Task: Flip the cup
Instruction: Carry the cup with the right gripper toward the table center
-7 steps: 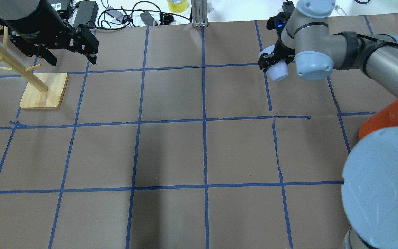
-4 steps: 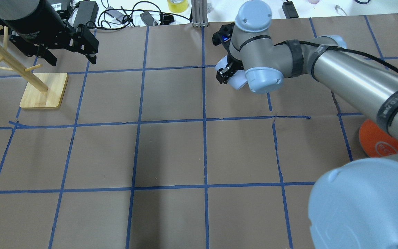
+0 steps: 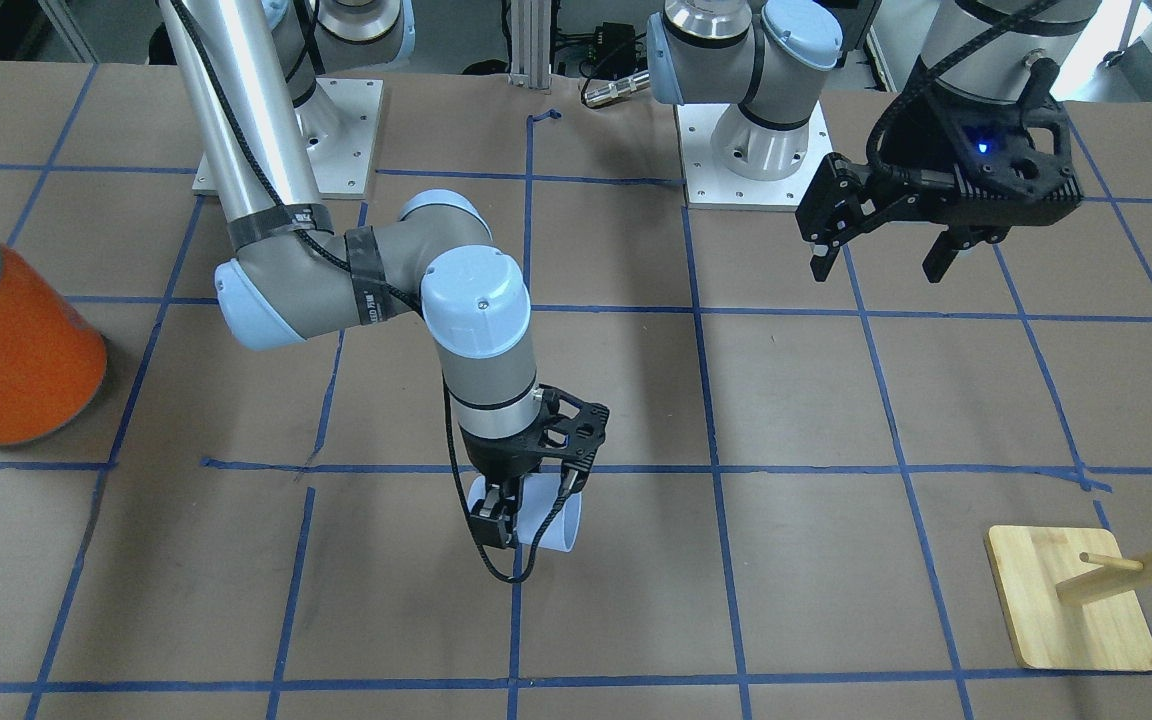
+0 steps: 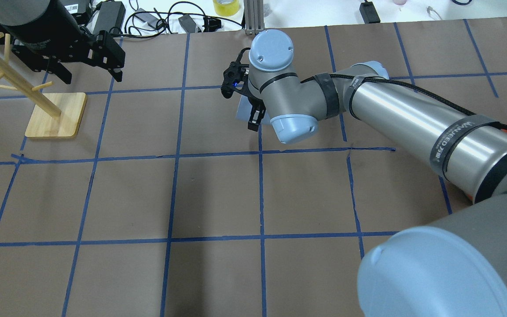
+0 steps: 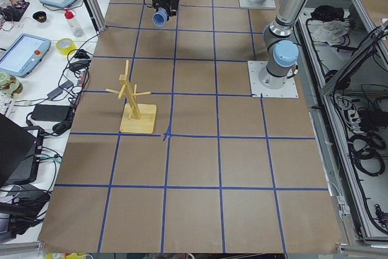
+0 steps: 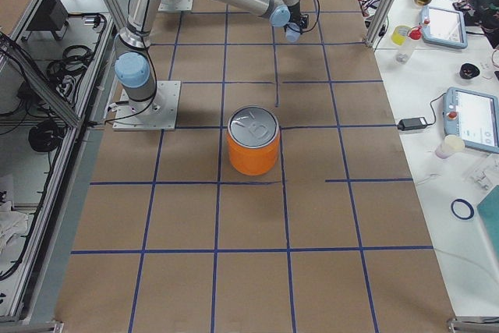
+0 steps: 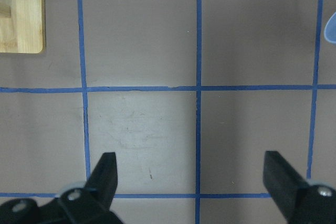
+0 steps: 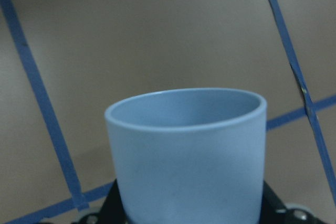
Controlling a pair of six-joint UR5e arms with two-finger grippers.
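Table (image 3: 836, 400): brown paper with a blue tape grid. It lies close under the right gripper, and I cannot tell whether the cup touches it.
Right arm (image 4: 394, 119): stretched far out over the table with its wrist bent down. I judge the flip to be under way, with the cup grasped and in transit or mid-turn, not yet set down.
Orange can (image 3: 11, 350): stands well apart from the right gripper and has no part in the task.
Wooden stand (image 3: 1071, 600): well apart from the right gripper, nearer the left one.
Left gripper (image 3: 878, 265): jaws spread wide and empty, hanging idle above the table far from the cup.
Right gripper (image 3: 531, 510): fingers closed on the cup's side wall near its base. The next move likely calls for rolling the wrist until the cup sits square, lowering it to the paper, then letting go.
Cup (image 8: 186, 156): clamped between the right fingers, with its mouth pointing sideways, tilted toward the table.
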